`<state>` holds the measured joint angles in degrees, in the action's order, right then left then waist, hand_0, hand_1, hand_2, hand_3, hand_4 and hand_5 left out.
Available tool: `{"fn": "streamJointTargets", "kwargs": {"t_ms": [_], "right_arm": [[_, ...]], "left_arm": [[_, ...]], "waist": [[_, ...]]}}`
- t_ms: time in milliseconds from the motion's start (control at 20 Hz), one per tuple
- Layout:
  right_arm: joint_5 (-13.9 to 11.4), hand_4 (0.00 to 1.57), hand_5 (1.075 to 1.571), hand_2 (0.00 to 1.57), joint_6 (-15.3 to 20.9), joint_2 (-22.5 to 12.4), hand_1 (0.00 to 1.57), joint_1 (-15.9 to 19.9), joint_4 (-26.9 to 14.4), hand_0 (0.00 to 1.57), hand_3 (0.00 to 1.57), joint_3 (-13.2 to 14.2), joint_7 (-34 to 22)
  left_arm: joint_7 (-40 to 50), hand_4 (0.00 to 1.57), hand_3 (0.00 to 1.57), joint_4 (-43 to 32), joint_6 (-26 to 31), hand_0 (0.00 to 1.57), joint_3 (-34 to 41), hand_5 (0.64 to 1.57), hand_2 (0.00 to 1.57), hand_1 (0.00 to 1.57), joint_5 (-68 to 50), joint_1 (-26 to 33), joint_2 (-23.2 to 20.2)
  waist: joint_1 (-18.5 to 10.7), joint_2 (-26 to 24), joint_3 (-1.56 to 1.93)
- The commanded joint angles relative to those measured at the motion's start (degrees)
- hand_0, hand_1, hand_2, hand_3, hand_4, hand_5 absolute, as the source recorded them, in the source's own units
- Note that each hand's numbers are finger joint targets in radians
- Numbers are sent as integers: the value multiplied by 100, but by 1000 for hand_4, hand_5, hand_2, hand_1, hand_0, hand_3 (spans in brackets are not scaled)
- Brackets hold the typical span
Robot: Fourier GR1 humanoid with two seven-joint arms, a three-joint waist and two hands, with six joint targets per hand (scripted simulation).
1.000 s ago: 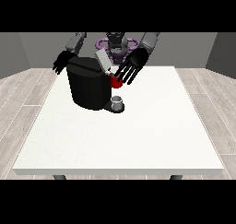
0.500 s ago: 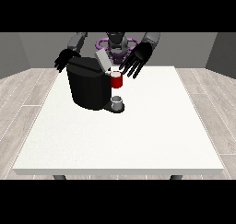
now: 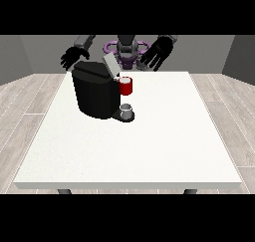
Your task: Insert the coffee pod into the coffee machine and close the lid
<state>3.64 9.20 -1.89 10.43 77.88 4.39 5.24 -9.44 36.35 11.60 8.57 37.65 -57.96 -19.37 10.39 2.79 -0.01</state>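
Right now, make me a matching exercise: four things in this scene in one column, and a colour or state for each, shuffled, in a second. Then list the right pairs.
Things:
1. coffee machine
2. coffee pod
3. lid
4. robot hand at the view's right

Colour or state:
A. white
B. raised, fingers spread, holding nothing
C. black body
D. tilted up, open

Pairs: 1-C, 2-A, 3-D, 4-B
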Motion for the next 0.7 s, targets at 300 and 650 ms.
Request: {"fn": "streamJointTargets", "kwargs": {"t_ms": [300,650], "right_arm": [[167,349,1571,0,-558,-612,0,-331,278,0,0,125,-351],[109,43,1571,0,-757,-711,0,-247,749,0,0,-93,-542]], "left_arm": [[-344,0,0,45,114,0,1094,1571,0,0,-1563,1210,1067],[-535,215,0,224,191,0,1323,1571,0,0,-2030,2078,1295]], "waist": [[-719,-1282,-3],[-1100,-1651,-1]]}}
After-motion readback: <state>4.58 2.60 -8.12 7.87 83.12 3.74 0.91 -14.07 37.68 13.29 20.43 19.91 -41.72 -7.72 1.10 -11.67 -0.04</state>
